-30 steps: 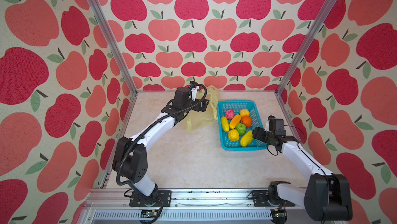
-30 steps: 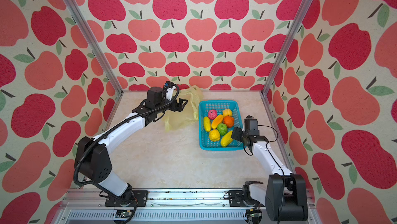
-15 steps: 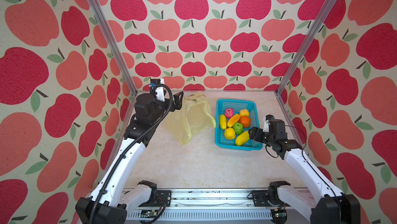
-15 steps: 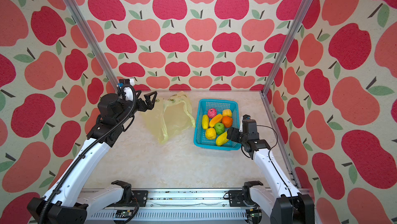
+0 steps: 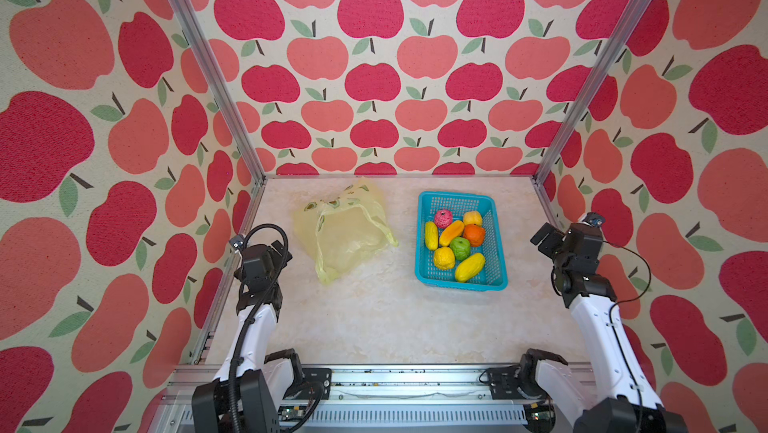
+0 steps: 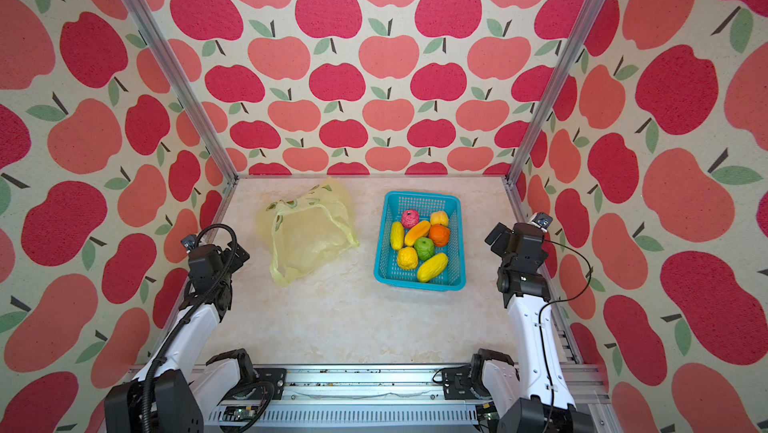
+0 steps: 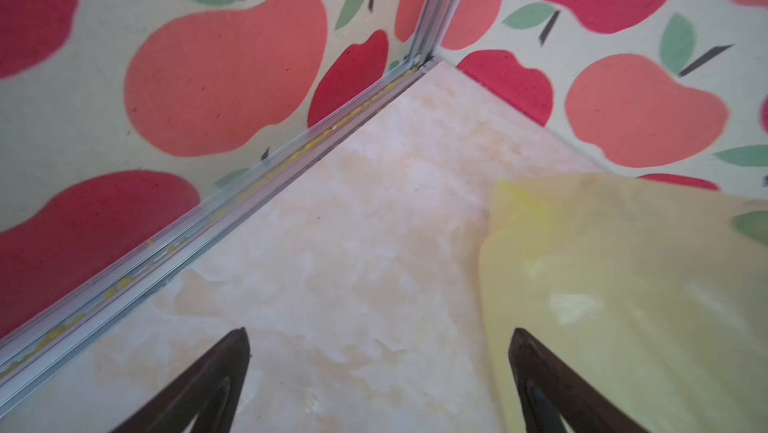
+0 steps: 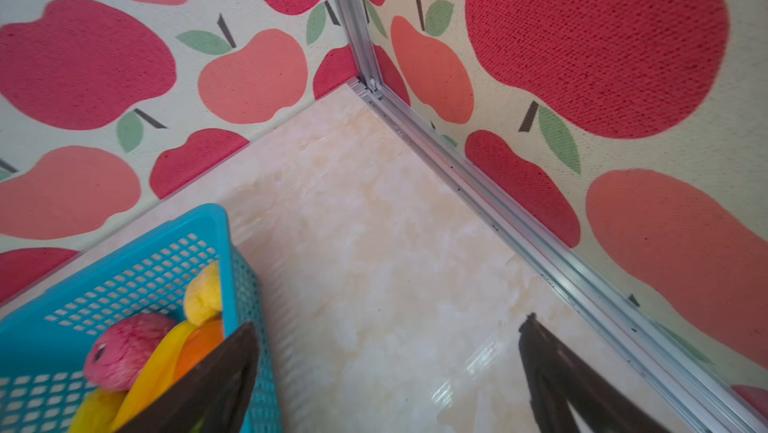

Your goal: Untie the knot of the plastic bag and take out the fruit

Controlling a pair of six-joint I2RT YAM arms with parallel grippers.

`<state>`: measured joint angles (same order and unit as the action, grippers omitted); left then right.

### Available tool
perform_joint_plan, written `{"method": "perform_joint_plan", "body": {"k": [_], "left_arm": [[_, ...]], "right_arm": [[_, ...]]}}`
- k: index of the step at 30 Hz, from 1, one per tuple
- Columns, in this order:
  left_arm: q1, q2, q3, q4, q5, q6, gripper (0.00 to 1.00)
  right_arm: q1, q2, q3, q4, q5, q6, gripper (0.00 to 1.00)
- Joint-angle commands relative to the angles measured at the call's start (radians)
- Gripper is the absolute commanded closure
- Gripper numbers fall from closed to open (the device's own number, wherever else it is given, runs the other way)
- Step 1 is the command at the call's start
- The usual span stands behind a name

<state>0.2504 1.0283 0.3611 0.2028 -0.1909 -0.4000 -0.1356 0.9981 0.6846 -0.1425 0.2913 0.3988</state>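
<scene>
Fruit [image 5: 459, 248], 8 pieces, is contained in the turquoise basket [image 5: 457, 196] at the right, and the plastic bag [image 5: 345, 235] is laid flat just left of it. The left gripper [image 7: 379, 331] and right gripper [image 8: 388, 321] are spread wide and empty, near the side walls.

Bright, even light fills both top views, leaving only faint shadows on the marbled table [image 5: 374, 318]. The apple-print walls [image 5: 374, 78] splay at the wide-angle edges. The plastic bag [image 7: 623, 285] looks soft in the left wrist view; pale glare streaks the table in the right wrist view.
</scene>
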Motion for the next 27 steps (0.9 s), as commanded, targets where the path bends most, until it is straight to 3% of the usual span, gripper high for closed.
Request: {"method": "perform_joint_plan", "body": {"k": [1,6,7,9,12,15,17,22,27], "left_arm": [[0.000,0.052,-0.081,0.336,-0.088,0.010,0.01],[0.002,0.314,-0.063,0.520,0.054,0.083,0.01],[0.003,0.330,-0.004,0.478,0.122,0.103,0.01],[-0.021,0.372,0.053,0.427,0.132,0.149,0.01],[-0.031,0.411,0.095,0.405,0.152,0.186,0.01],[-0.091,0.417,0.065,0.483,0.113,0.264,0.01],[-0.114,0.491,-0.014,0.751,0.120,0.318,0.01],[-0.131,0.568,0.021,0.737,0.183,0.357,0.01],[-0.135,0.570,0.021,0.739,0.180,0.357,0.01]], "right_arm": [[-0.015,0.135,-0.146,0.249,0.028,-0.092,0.01],[-0.025,0.277,-0.287,0.586,-0.083,-0.131,0.01],[-0.025,0.304,-0.309,0.678,-0.129,-0.142,0.01],[-0.033,0.347,-0.319,0.788,-0.287,-0.154,0.01],[-0.033,0.422,-0.326,0.946,-0.421,-0.184,0.01],[-0.033,0.437,-0.338,0.997,-0.382,-0.215,0.01],[-0.038,0.478,-0.377,1.137,-0.388,-0.205,0.01],[-0.052,0.458,-0.375,1.086,-0.336,-0.175,0.01],[-0.032,0.474,-0.344,1.064,-0.412,-0.224,0.01]]}}
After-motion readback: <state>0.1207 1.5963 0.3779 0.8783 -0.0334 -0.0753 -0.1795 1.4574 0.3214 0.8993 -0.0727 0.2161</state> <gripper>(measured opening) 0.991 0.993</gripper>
